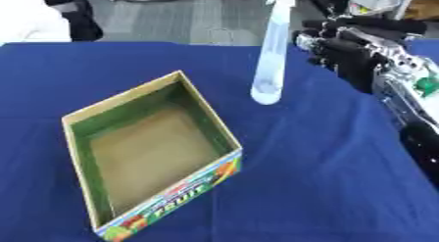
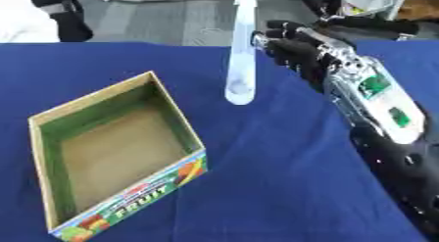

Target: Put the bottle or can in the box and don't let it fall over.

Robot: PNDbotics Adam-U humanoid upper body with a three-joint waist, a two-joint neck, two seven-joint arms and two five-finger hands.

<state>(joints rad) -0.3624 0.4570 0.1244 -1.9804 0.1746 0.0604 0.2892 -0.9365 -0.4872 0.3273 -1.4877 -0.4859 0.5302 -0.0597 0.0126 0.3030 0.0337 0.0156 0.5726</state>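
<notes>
A tall, slim, clear plastic bottle (image 1: 270, 55) with a pale blue tint stands upright on the blue tablecloth (image 1: 326, 177), behind and right of the open cardboard box (image 1: 150, 153). The right hand (image 2: 296, 50) is just beside it; its fingers do not grip the bottle. The right eye view shows more of the silver forearm (image 2: 373, 96). The box's outer wall carries fruit print.

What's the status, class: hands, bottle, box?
Right hand beside bottle, fingers open, not gripping. Bottle upright on cloth. Box open. Left hand unseen.
</notes>
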